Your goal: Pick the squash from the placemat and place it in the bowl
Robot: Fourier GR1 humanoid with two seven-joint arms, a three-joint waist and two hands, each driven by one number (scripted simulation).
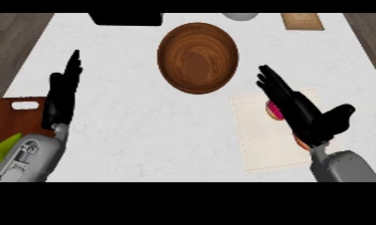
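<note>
A brown wooden bowl (198, 57) stands at the counter's middle, toward the back. A pale beige placemat (257, 139) lies at the right front. On it lies the squash (273, 111), pinkish with an orange edge, mostly hidden under my right hand (305, 114). That hand hovers over the squash with its fingers straight, pointing up and left, thumb spread to the right. My left hand (62, 94) rests open at the left, fingers up, holding nothing.
A reddish-brown cutting board (22, 114) lies at the left edge beside my left forearm. A black object (126, 18), a grey round thing (241, 16) and a tan board (302, 21) line the counter's back edge.
</note>
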